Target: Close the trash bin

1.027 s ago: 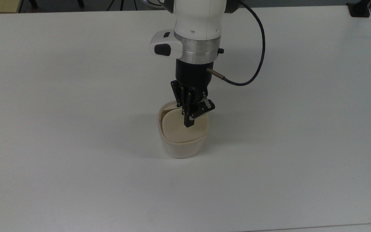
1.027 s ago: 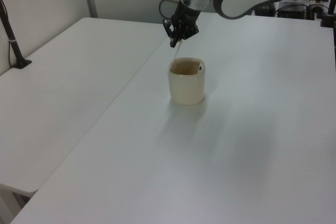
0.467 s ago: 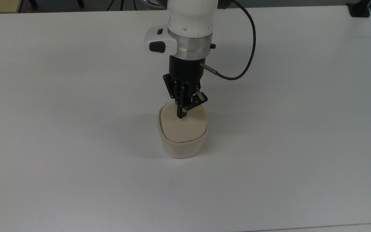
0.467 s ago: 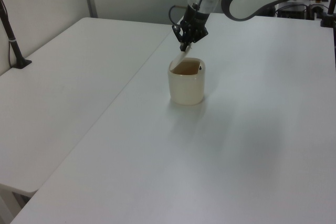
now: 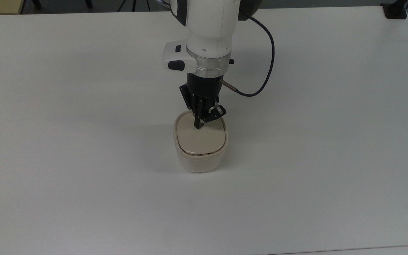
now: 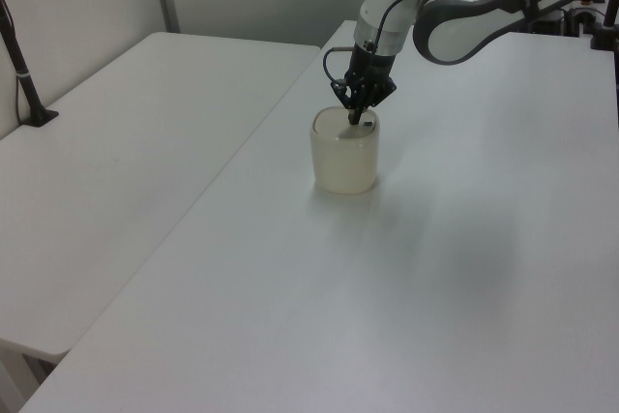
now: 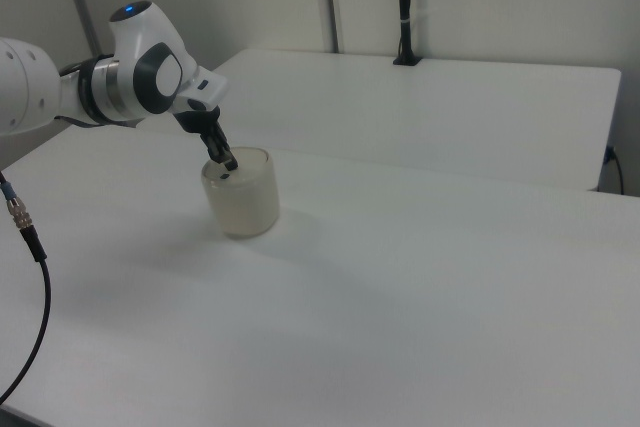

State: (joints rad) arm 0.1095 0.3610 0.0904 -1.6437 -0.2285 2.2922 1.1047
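White tabletop (image 5: pixel 83 141) spreads around the trash bin (image 5: pixel 200 161), which stands upright near its middle, the beige lid (image 5: pixel 199 140) lying flat and flush inside the cream rim. Over the lid's far edge, the gripper (image 5: pixel 198 126) points down with its black fingers (image 5: pixel 197 122) drawn together, holding nothing, the tip pressed against the lid's surface. Behind it the white arm (image 5: pixel 209 32) comes steeply down from the top view's upper edge, a black cable (image 5: pixel 266 71) looping off on the top view's right.
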